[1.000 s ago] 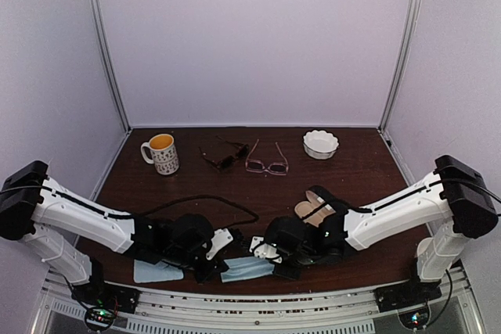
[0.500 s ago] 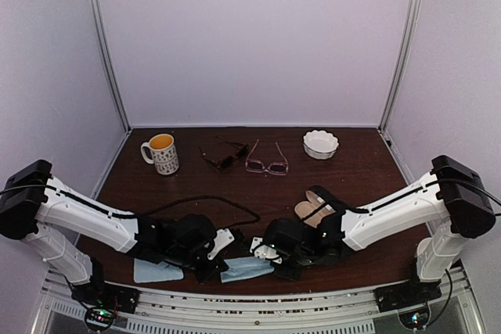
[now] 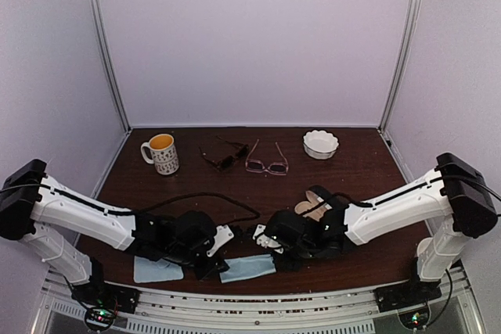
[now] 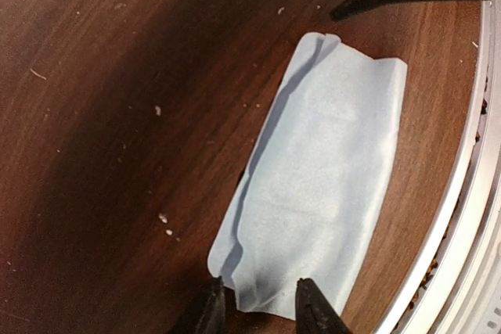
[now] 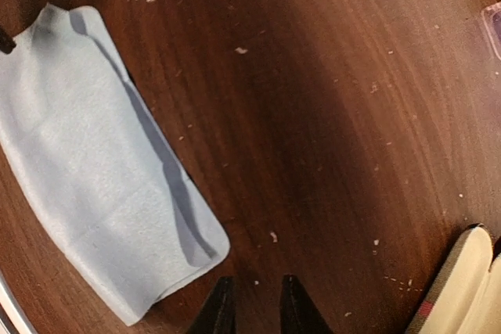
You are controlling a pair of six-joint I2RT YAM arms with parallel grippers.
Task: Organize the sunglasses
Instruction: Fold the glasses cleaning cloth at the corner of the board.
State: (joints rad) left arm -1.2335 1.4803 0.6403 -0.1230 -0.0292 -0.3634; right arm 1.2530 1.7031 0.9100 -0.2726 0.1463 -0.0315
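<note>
Two sunglasses point(image 3: 267, 163), temples pointing rearward

Soft, even light fills the overhead view; the pale walls point(image 3: 250, 37) carry a lilac tint and the dark table point(image 3: 352, 177) shows no glare. The metal posts point(image 3: 106, 44) bow slightly towards the edges. In both wrist views broad shadows darken the wood, while the blue cloth point(image 4: 321, 185) stays bright. The left gripper point(image 4: 256, 309) and right gripper point(image 5: 254, 303) look nearly black and soft-edged.
</note>
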